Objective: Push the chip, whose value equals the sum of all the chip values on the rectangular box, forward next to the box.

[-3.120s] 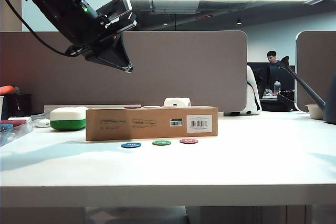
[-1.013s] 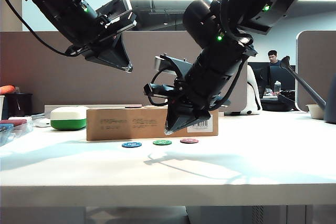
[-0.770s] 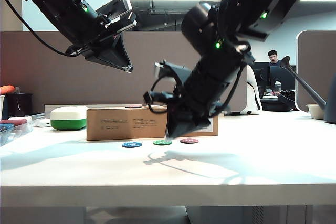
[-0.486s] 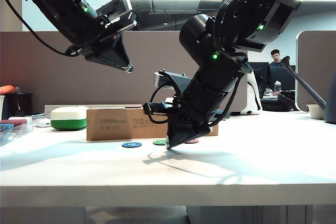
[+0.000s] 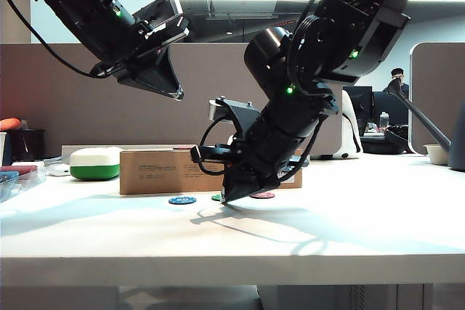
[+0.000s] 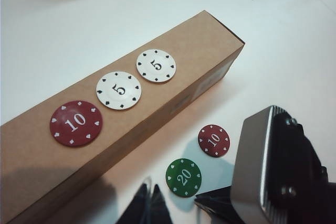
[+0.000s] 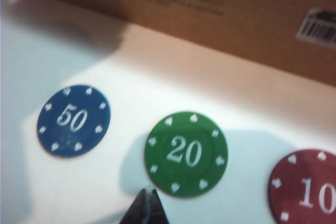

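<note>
The green chip point(image 7: 186, 153), printed 20, lies flat on the table in front of the rectangular box point(image 5: 167, 170), between a blue 50 chip point(image 7: 73, 120) and a red 10 chip point(image 7: 307, 190). My right gripper point(image 7: 147, 204) is shut, its tips low over the table just short of the green chip's near edge. In the exterior view it covers most of that chip. On the box top point(image 6: 199, 40) lie a red 10 chip point(image 6: 76, 123) and two white 5 chips point(image 6: 118, 90). My left gripper point(image 5: 176, 94) hangs shut high above the box, holding nothing.
A white-and-green rounded case point(image 5: 94, 163) stands left of the box. A bin point(image 5: 23, 147) sits at the table's left edge. The right arm's housing point(image 6: 278, 171) fills a corner of the left wrist view. A grey partition point(image 5: 290, 92) runs behind the table.
The right arm came in from the right and lowered its shut gripper to the table in front of the green chip. The left arm and the chips have not moved.
</note>
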Controlling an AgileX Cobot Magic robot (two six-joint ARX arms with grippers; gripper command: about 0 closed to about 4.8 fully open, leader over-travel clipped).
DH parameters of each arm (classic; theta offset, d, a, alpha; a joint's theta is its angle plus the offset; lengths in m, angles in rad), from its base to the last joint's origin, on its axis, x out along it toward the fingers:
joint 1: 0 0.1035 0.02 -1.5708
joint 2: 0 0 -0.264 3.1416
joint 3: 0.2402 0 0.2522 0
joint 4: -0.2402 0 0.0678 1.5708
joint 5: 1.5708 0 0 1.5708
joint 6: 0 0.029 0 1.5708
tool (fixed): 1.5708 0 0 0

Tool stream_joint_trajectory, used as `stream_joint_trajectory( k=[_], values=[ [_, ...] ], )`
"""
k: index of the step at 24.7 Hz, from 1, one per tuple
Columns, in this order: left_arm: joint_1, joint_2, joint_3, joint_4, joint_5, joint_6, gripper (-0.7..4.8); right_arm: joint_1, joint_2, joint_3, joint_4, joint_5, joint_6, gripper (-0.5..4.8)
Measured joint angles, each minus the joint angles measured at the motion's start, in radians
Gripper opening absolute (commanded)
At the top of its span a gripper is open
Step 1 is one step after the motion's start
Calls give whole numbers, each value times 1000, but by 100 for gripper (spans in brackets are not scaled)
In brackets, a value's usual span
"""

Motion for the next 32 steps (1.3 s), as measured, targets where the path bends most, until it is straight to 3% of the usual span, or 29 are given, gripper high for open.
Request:
stream_joint_trajectory(
  k=[16,26,32],
  values=[
    [0,0,0,0,0,0,-5,2,69,5,170,35,0,-5],
    [0,0,0,0,0,0,-5,2,44,2,119,44,41,-5],
    [0,0,0,0,0,0,-5,2,27,-1,82,122,49,-5]
  ],
)
